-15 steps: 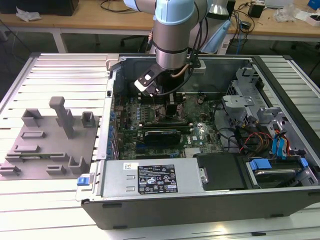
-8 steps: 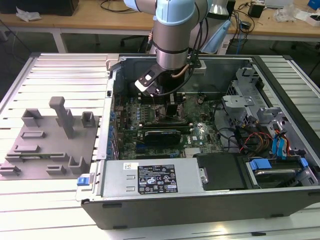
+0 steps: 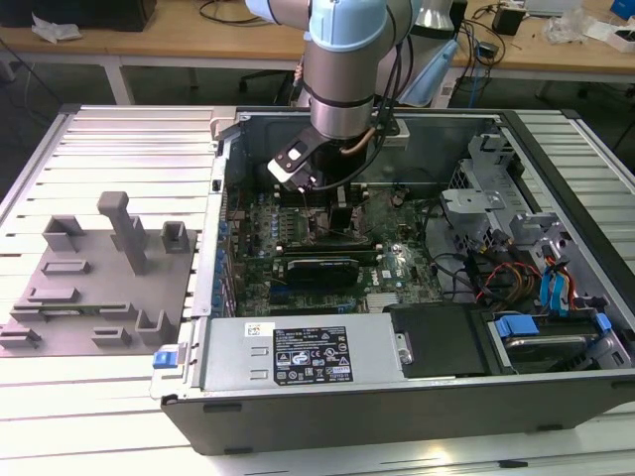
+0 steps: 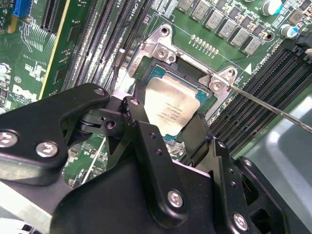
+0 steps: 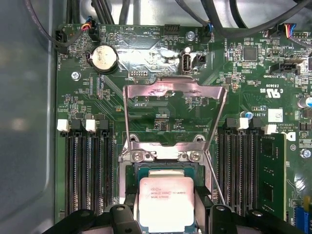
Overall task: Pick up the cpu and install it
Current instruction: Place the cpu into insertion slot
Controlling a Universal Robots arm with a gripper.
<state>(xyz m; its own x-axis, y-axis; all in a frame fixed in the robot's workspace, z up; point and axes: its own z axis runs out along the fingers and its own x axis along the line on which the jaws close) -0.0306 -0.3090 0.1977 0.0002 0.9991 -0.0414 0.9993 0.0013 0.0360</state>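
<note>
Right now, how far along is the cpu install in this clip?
Done: cpu picked up; the gripper is shut on it in both wrist views. In hand: it sits over the open socket, seating unclear. Left: the load plate stands raised, not closed.

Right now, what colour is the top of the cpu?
The cpu has a pale silver top; it shows best in the first wrist view.

The cpu (image 4: 173, 109) between pincer fingers (image 4: 146, 134) at socket frame (image 4: 161, 48), memory slots (image 4: 97, 44) on either side
</note>
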